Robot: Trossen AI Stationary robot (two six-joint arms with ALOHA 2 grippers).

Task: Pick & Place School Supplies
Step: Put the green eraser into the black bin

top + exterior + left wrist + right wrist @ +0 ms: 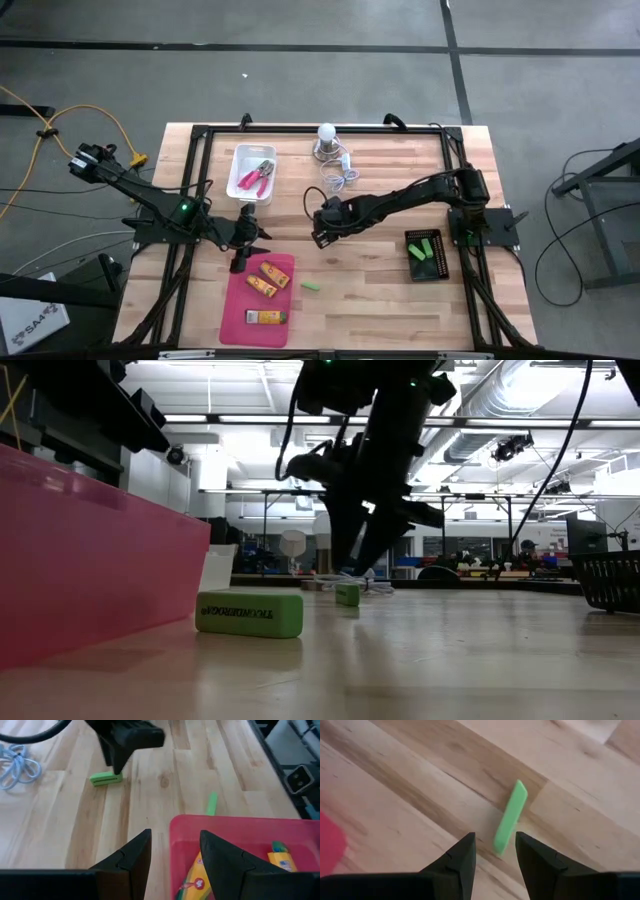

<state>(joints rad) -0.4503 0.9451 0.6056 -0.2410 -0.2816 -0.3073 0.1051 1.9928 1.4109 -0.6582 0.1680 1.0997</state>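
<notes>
A light-green stick [510,817] lies on the wooden table, with my right gripper [495,851] open just above its near end; the fingers stand on either side without touching it. The same stick [106,778] shows below the right gripper [358,565] in other views. A second green stick [311,286] lies beside the pink tray [240,325], which holds three orange-yellow oblong pieces [262,287]. My left gripper [175,852] hangs open over the tray's far left corner. Pink-handled tools [257,176] lie in a white tray [240,160].
A black basket [445,258] at the right holds more green sticks [421,249]. A white bulb [326,132] with a coiled cord [340,178] sits at the far middle. Bare wood lies between the pink tray and the basket.
</notes>
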